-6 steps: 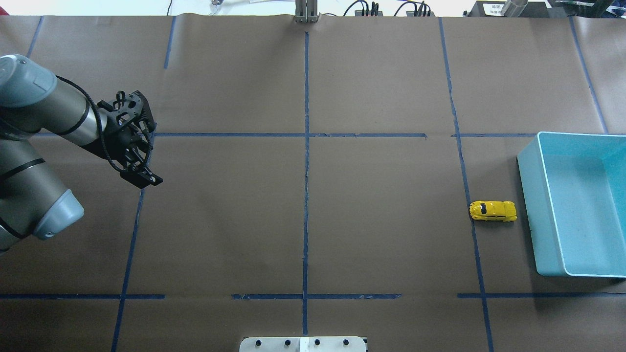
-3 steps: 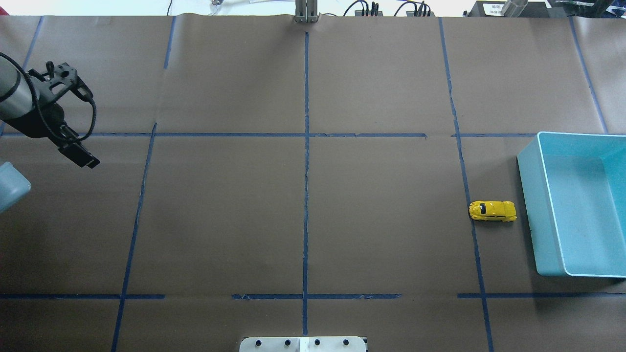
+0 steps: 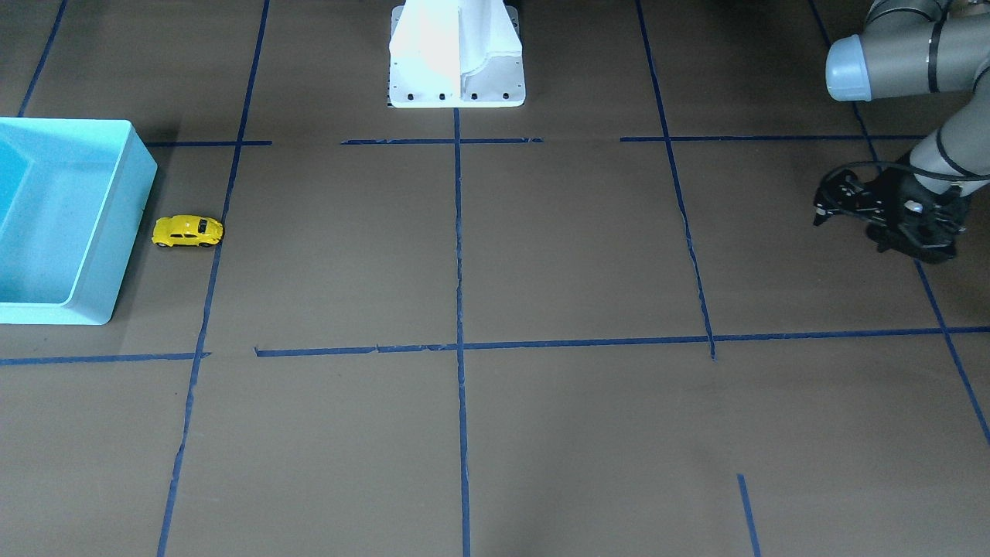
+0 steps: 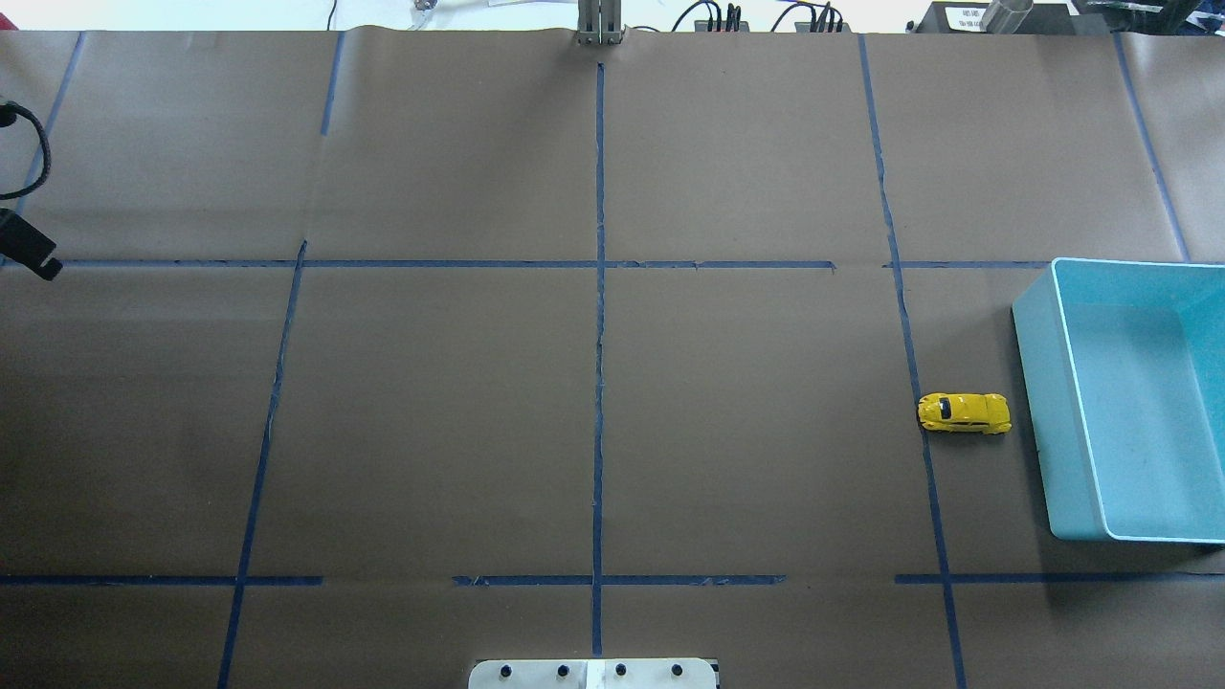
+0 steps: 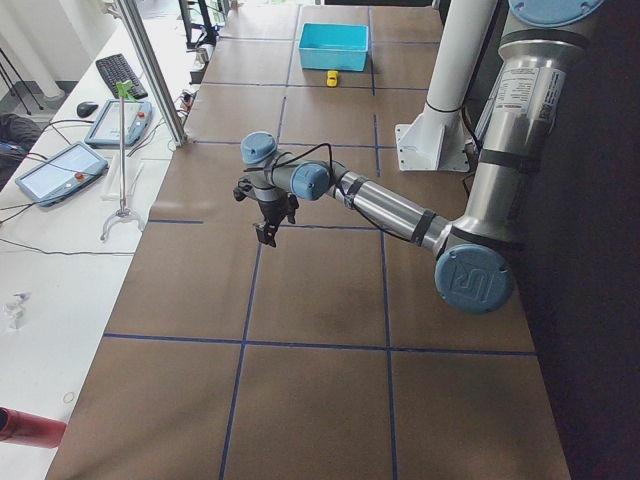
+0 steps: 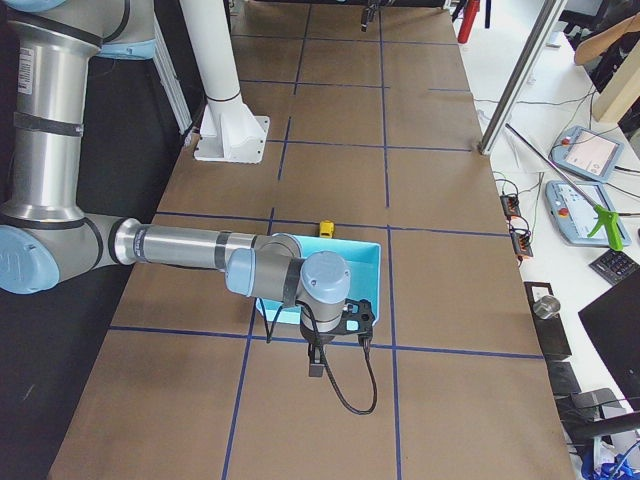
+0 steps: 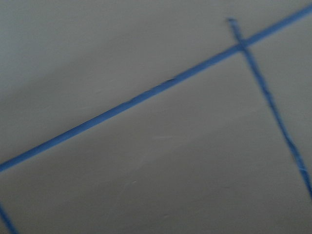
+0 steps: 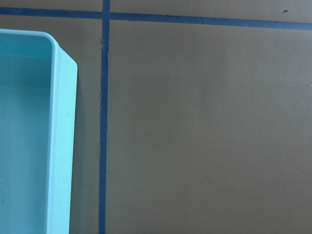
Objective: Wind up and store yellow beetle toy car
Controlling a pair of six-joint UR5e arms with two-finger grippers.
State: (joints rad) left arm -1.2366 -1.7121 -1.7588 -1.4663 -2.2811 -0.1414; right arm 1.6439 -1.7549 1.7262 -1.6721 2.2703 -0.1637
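Note:
The yellow beetle toy car (image 4: 965,413) stands on its wheels on the brown table, just left of the turquoise bin (image 4: 1035,383). It also shows in the front view (image 3: 188,231), beside the bin's wall (image 3: 116,232). My left gripper (image 3: 824,210) hovers far from the car at the table's other end. Only a black part of it (image 4: 27,251) shows at the overhead view's left edge, and its jaws are open. My right gripper (image 6: 345,322) hangs over the table just beyond the bin's outer side. Only the right side view shows it, and its jaws are open. The right wrist view shows the bin's corner (image 8: 61,146).
The white robot base (image 3: 456,58) stands at the table's middle edge. Blue tape lines cross the brown paper. A metal post (image 5: 150,70) and operator tablets stand along the far side.
My left arm has swung back to the left, almost out of the overhead view. The car and the bin have not moved.

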